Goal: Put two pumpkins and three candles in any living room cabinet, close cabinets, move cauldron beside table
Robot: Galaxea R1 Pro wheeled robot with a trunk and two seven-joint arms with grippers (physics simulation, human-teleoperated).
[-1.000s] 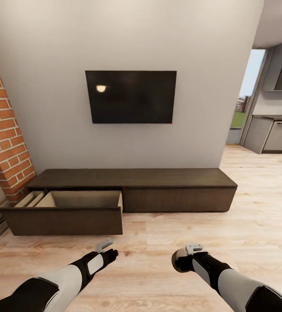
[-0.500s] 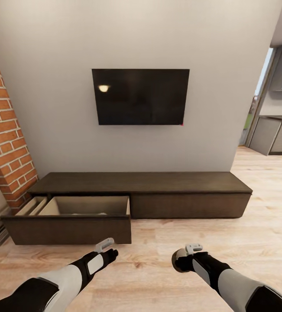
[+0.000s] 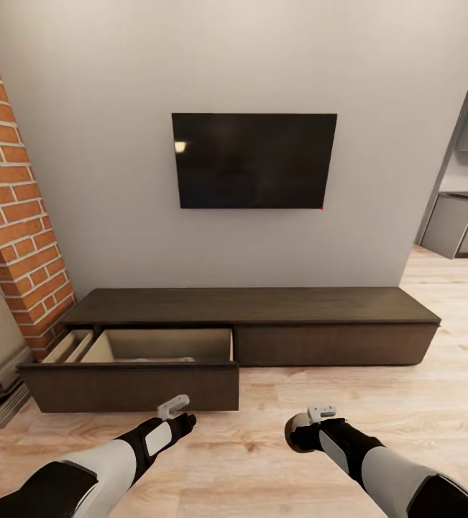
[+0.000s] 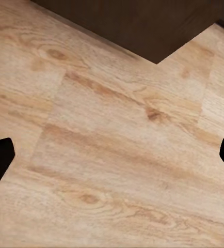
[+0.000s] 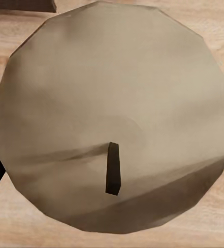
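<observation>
Right hand [image 3: 300,434] is gripping a candle [image 5: 112,116] above the floor [image 3: 262,417] — left hand [image 3: 180,419] is hanging open, empty. Cabinet [image 3: 262,316] is standing ahead, left drawer [image 3: 140,378] pulled out.

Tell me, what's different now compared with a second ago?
The camera's view swung left: the TV and cabinet slid rightward in the picture and more brick fireplace shows. The right claw still holds a candle, the left claw stays open, and the drawer stays pulled out.
</observation>
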